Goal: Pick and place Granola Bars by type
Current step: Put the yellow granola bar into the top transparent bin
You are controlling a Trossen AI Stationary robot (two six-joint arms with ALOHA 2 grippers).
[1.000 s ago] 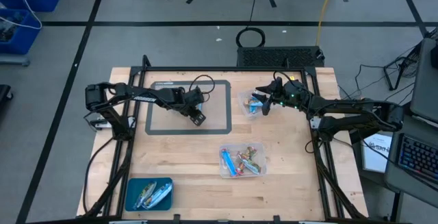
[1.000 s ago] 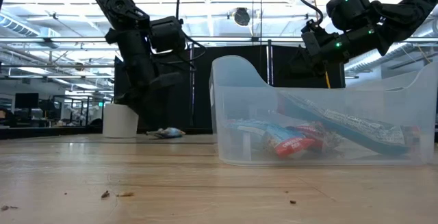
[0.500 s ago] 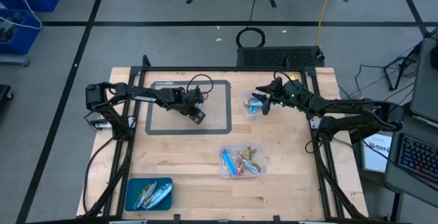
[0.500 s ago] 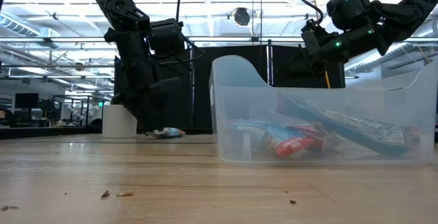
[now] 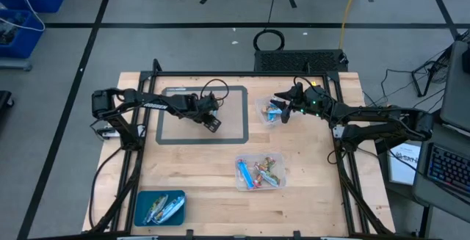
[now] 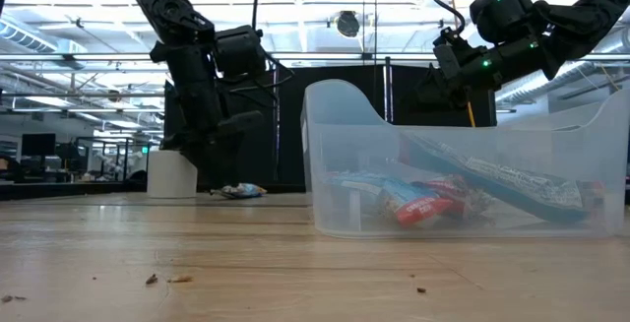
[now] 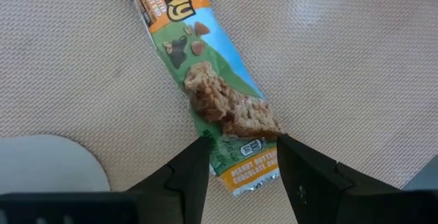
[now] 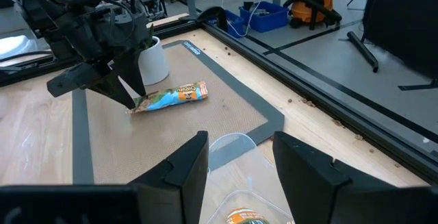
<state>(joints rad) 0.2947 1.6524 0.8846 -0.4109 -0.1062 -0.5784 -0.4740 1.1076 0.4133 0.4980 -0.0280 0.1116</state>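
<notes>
Left claw (image 7: 238,157) is lowered onto the grey mat (image 5: 233,126) with fingers parted astride the end of an orange-green bar (image 7: 205,90), which lies flat on the mat near a white cup (image 8: 153,61); no firm grip is seen. Right claw (image 5: 283,112) is held above a small clear bin (image 5: 263,109) at the desk's (image 5: 205,174) far right, fingers open, nothing held. More bars are seen in a clear tub (image 5: 259,172) at mid-desk and silvery ones in a blue tray (image 5: 159,207) at the near left corner.
</notes>
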